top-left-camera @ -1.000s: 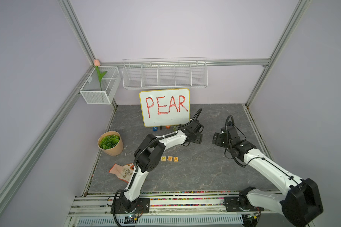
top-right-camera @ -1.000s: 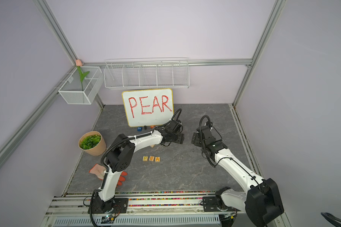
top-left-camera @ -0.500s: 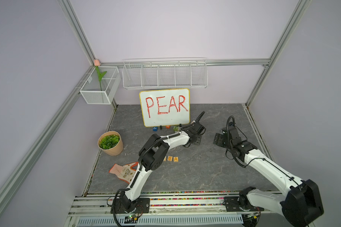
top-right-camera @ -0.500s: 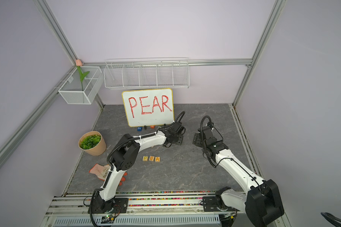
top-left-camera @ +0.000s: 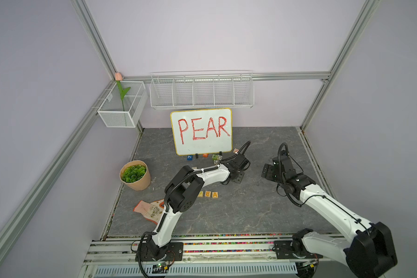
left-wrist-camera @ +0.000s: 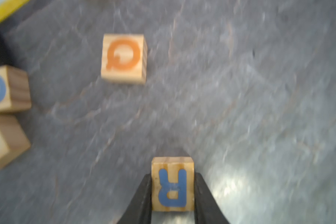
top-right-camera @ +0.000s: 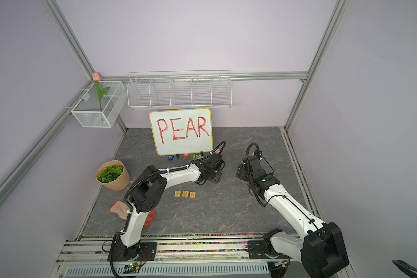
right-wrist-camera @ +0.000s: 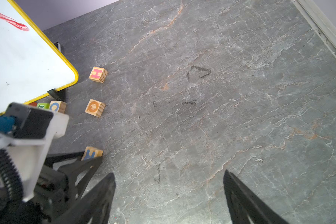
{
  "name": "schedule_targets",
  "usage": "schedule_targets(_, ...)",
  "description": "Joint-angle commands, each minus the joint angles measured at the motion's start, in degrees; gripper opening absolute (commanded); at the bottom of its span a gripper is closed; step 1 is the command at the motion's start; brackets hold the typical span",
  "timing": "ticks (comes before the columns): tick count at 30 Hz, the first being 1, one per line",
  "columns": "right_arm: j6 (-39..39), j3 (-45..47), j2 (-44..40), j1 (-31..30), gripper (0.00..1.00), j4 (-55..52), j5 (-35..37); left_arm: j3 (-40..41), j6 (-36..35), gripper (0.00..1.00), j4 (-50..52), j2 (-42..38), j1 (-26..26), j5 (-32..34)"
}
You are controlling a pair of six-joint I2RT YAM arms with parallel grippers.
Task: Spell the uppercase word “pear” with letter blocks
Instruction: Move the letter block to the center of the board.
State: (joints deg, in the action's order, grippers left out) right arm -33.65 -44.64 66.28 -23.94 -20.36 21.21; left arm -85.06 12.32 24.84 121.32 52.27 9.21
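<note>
R block pinched squarely by left gripper; to be lifted clear, kept level, set just beside A block.

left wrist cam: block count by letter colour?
Blue letters: 3 (R block, C block, cropped block beside it)
Orange letters: 1 (Q block)
Total: 4

Red handwritten PEAR on whiteboard. Row of blocks well in front of whiteboard: P, E, A. R block: blue R. Near whiteboard's corner: H block pink H, Q block orange Q.
</note>
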Motion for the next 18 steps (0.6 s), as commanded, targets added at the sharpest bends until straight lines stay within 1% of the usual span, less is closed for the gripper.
schedule_targets(1, -1.55, 1.32, -1.72, 0.31, 0.89, -0.31, 1.18, 5.34, -4.8, 0.3, 0.6, -5.84, 0.38, -4.75)
schedule_targets(4, -2.19, 2.24, -2.67, 0.32, 0.89, -0.02, 1.41, 10.07, -7.13, 0.3, 1.41, -9.4, 0.35, -8.53)
schedule_targets(9, -2.65, 2.98, -3.18, 0.35, 0.89, 0.16, 1.56, 14.44, -10.16, 0.3, 3.04, -11.53, 0.33, -10.88)
schedule_targets(14, -2.94, 3.59, -3.95, 0.3, 0.89, 0.18, 1.6, 16.41, -11.04, 0.31, 2.32, -11.72, 0.41, -10.13)
schedule_targets(18, -3.08, 4.26, -4.99, 0.33, 0.89, 0.09, 1.91, 16.9, -11.36, 0.37, 2.05, -11.89, 0.46, -8.75)
